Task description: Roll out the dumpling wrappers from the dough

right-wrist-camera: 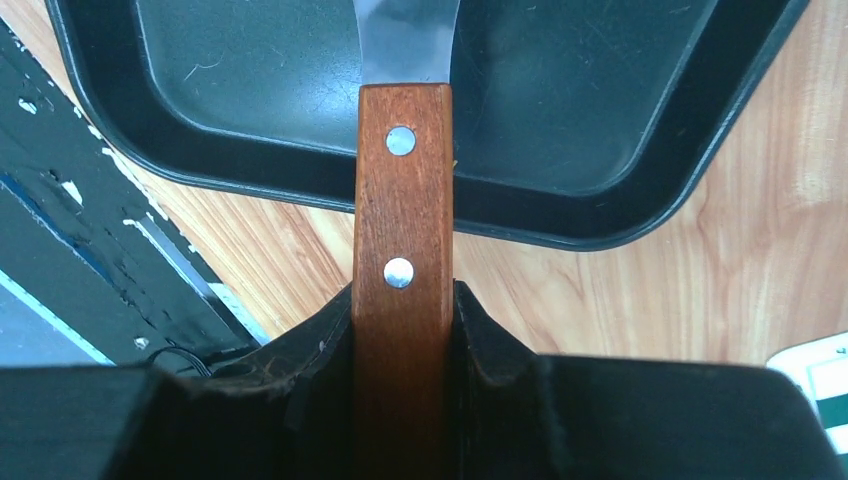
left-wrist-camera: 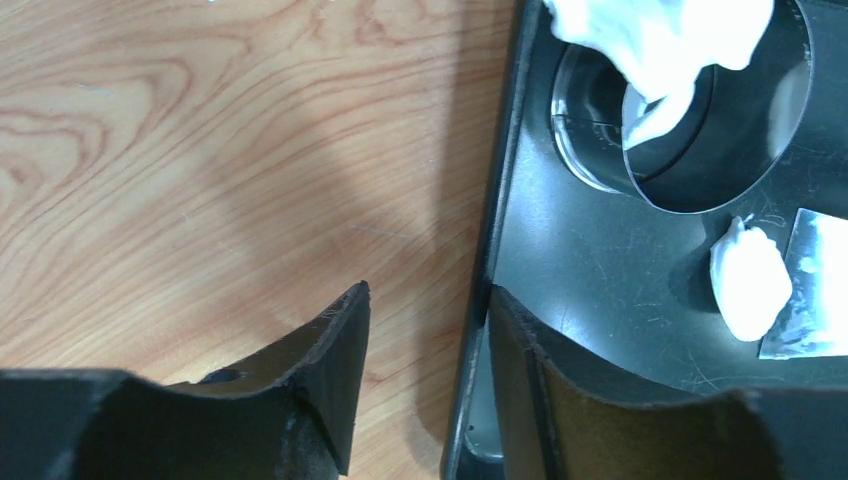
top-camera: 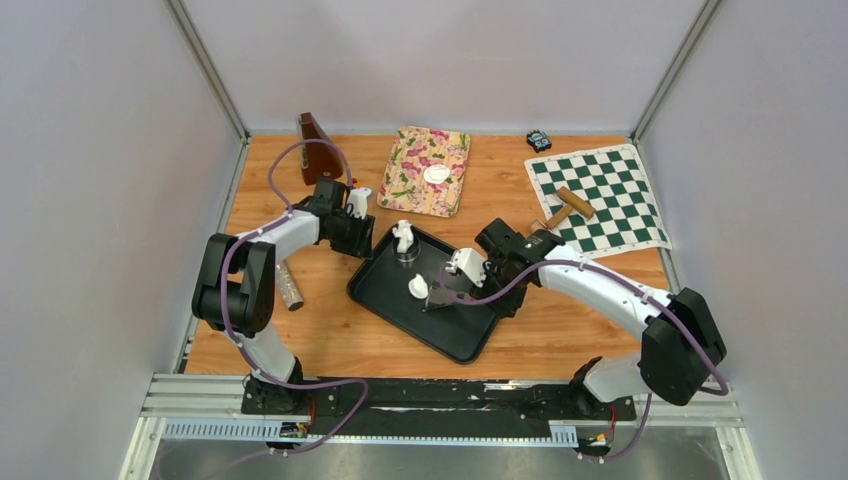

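The left fingers [left-wrist-camera: 345, 335] stand apart astride the left rim of the black metal tray [left-wrist-camera: 600, 280], seemingly to steady it. The right fingers [right-wrist-camera: 480, 340] clamp the wooden-handled steel scraper [right-wrist-camera: 402, 200], its blade just beside a small white dough lump [left-wrist-camera: 750, 280]. One round white dumpling wrapper [top-camera: 437, 174] lies on the floral cloth [top-camera: 410, 190] beyond the tray. Bare wooden desk [top-camera: 330, 330] surrounds the tray.

Lab cell: white panels [top-camera: 100, 200] enclose wooden table [top-camera: 320, 340].

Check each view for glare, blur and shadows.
Top view: even light, sharp throughout. Left wrist: dough blown out white, broad soft shadow across the table. Right wrist: blade glares, handle crisp.
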Available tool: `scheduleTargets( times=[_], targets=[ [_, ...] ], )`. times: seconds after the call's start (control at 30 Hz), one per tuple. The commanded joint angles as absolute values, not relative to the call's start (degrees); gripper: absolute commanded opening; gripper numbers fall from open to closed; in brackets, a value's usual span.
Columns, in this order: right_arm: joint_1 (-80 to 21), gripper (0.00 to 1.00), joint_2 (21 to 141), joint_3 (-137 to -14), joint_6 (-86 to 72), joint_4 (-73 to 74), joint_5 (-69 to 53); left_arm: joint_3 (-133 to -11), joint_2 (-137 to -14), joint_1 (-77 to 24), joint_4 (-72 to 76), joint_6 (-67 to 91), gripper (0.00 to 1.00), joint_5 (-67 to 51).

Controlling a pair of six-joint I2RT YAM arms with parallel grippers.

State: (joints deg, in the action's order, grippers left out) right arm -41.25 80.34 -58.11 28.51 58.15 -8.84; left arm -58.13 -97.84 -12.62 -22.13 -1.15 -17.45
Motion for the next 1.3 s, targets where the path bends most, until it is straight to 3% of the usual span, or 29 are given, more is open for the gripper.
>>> scheduleTargets(
  times=[0.0, 0.27, 0.43, 1.27],
  targets=[
    [-42.09, 0.0, 81.11, -54.42, 22.81, 53.84, -6.73, -56.95, -97.79, -12.68, -20.48, -0.32, 0.51, -14.8],
    [-41.88, 0.0, 84.09, -53.18, 20.43, 52.2, -5.22, -57.18, -99.2, -14.5, -21.39, 0.29, 0.26, -14.34],
    [-40.11, 0.0, 84.87, -54.14, 19.1, 51.3, -3.97, -56.61, -99.02, -15.02, -21.6, 1.65, 0.0, -13.6],
    [-42.98, 0.0, 86.02, -56.6, 20.54, 53.47, -3.02, -55.37, -97.83, -15.03, -20.83, 3.95, 0.0, -12.78]
  ],
)
